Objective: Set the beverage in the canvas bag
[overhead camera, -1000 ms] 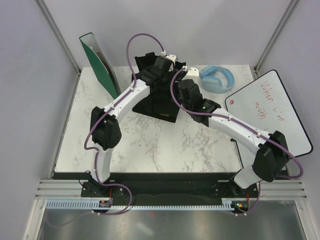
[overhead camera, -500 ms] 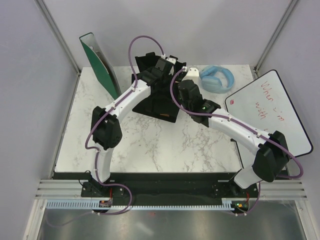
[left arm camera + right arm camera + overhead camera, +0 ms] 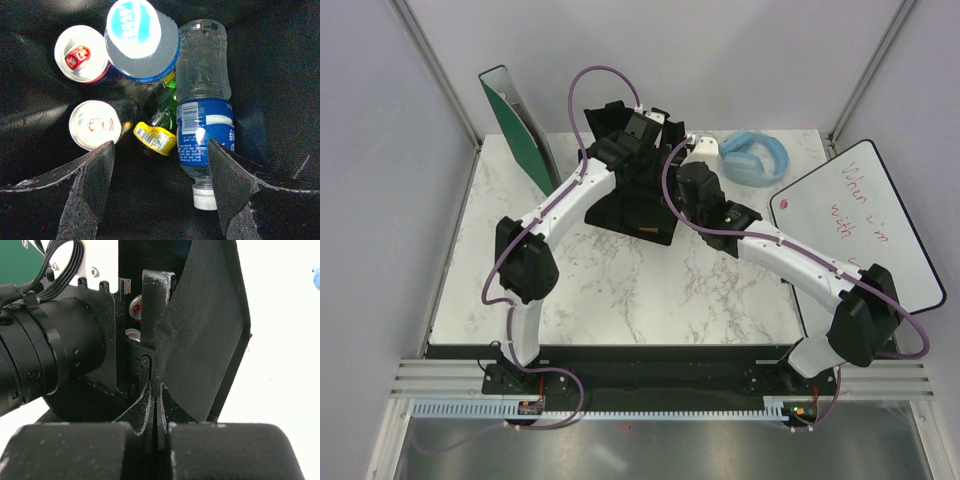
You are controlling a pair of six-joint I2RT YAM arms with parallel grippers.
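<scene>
Left gripper [image 3: 160,146] hangs wide open and empty over the canvas bag [image 3: 620,210], where a clear water bottle [image 3: 204,115] lies beside two cans [image 3: 95,125] and a green bottle [image 3: 162,107]. The bag stands at the far middle of the marble table [image 3: 620,290]. The right gripper [image 3: 156,410] is clamped tight on its right-hand rim, with blue headphones [image 3: 755,158] lying farther right.

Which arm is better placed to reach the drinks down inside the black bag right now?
Left. The left end effector, open, hangs directly over the water bottle and cans inside the canvas bag; the right end effector is pinched on the bag's wall, holding it.
</scene>
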